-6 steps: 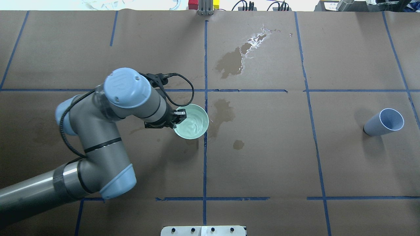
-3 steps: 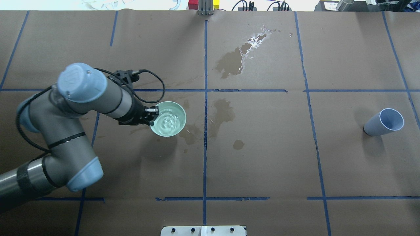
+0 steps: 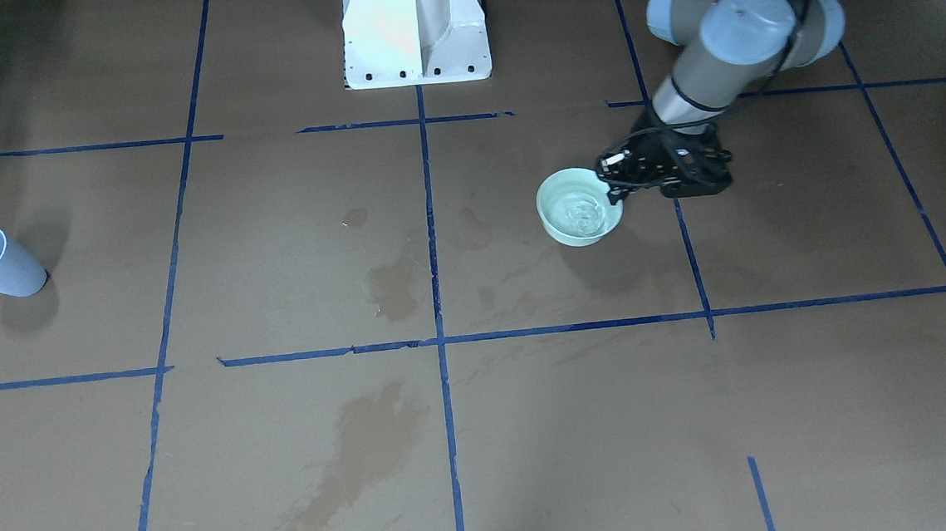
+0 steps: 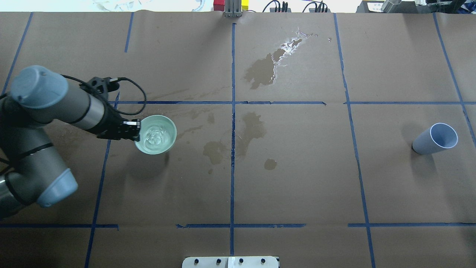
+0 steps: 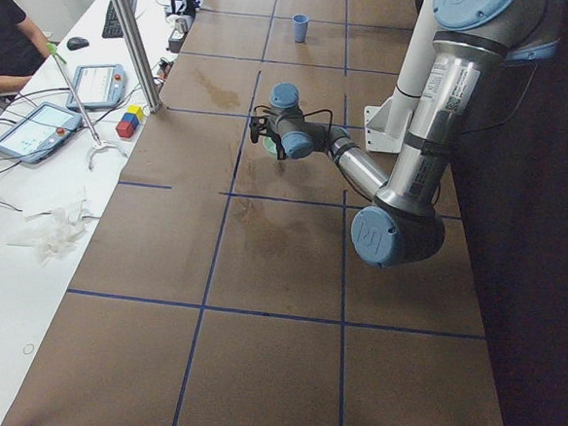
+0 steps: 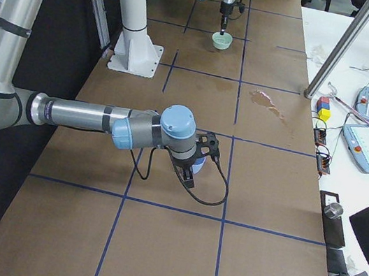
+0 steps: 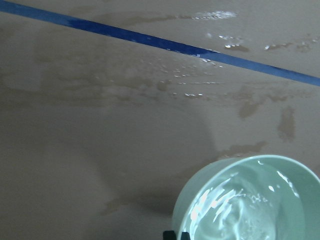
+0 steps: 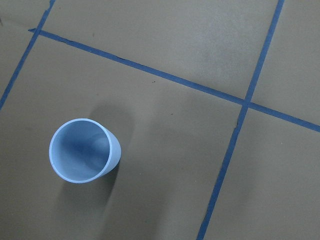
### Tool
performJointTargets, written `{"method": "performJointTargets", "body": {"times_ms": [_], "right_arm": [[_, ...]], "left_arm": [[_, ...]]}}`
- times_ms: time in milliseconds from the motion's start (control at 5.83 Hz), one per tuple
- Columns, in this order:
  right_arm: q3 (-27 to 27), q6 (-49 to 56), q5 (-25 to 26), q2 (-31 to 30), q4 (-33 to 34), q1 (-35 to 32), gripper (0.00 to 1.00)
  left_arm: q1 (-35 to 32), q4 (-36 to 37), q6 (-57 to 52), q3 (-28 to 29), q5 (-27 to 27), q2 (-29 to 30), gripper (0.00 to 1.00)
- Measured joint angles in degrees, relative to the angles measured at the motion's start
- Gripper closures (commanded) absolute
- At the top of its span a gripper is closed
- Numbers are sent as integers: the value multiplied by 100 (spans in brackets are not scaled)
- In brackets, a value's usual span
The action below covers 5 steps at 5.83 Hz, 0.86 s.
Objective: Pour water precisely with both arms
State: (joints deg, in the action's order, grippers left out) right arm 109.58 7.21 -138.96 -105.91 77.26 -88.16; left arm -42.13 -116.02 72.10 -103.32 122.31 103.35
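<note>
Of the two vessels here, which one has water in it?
The pale green bowl, held at its rim by the left gripper: rippling water glints inside. The blue cup stands alone and looks empty.

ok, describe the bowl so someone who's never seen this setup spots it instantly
On the brown-paper table with its blue tape grid, look at the left half of the overhead view, where the left arm comes in. The left gripper pinches the rim of a wide, pale green bowl with rippled water inside. The only other vessel, a narrow blue cup, stands far to the right.
</note>
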Motion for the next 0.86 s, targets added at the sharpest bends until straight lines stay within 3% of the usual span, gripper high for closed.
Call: {"method": "performJointTargets", "body": {"times_ms": [857], "right_arm": [[10, 0, 0, 0, 0, 9, 0]], "left_arm": [[-1149, -794, -2148, 265, 923, -1589, 100]]}}
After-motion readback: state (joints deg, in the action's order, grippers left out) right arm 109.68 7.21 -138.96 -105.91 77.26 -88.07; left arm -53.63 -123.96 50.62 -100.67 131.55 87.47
